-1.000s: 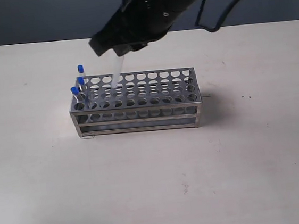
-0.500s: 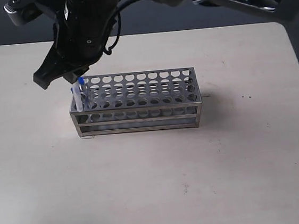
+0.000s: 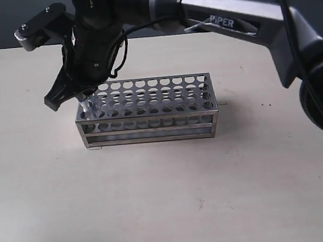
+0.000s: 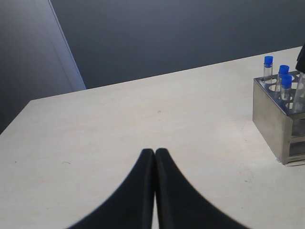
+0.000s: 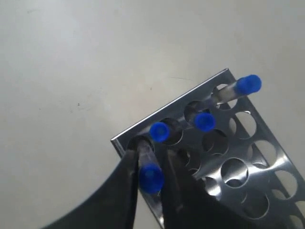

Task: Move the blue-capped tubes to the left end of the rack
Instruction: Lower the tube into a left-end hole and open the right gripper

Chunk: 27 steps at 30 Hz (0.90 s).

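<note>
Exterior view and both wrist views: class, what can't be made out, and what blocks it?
Left wrist view: edge cuts off most of the rack.
Exterior view: right gripper hides the caps of the blue-capped tubes.
Right wrist view: rack's far end out of frame.

White letters reading "PiPER" stand on the right arm (image 3: pixel 225 11); no other text can be read

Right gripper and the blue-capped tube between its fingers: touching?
Touching. In the right wrist view the right gripper clamps the blue-capped tube, fingers flush on both sides.
</note>
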Each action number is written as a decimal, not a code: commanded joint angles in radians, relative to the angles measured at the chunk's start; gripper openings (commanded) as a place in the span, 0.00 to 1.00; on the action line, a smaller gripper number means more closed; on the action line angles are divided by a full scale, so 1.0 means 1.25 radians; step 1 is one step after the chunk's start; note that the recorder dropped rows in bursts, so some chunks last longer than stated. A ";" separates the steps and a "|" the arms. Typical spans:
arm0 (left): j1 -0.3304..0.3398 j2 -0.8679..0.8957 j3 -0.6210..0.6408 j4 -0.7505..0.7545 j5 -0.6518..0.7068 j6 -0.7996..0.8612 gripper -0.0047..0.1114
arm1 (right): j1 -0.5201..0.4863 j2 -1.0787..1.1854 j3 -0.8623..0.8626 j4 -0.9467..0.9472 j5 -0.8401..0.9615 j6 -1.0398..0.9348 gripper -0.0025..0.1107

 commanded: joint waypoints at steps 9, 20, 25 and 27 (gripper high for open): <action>-0.005 0.004 -0.002 0.003 -0.010 -0.003 0.04 | -0.001 0.051 -0.006 0.014 -0.020 0.019 0.02; -0.005 0.004 -0.002 0.003 -0.010 -0.003 0.04 | -0.001 0.049 -0.006 0.014 0.025 0.064 0.43; -0.005 0.004 -0.002 0.003 -0.010 -0.003 0.04 | -0.001 0.028 -0.006 0.014 0.051 0.071 0.42; -0.005 0.004 -0.002 0.003 -0.010 -0.003 0.04 | -0.001 0.012 -0.006 0.014 0.051 0.071 0.42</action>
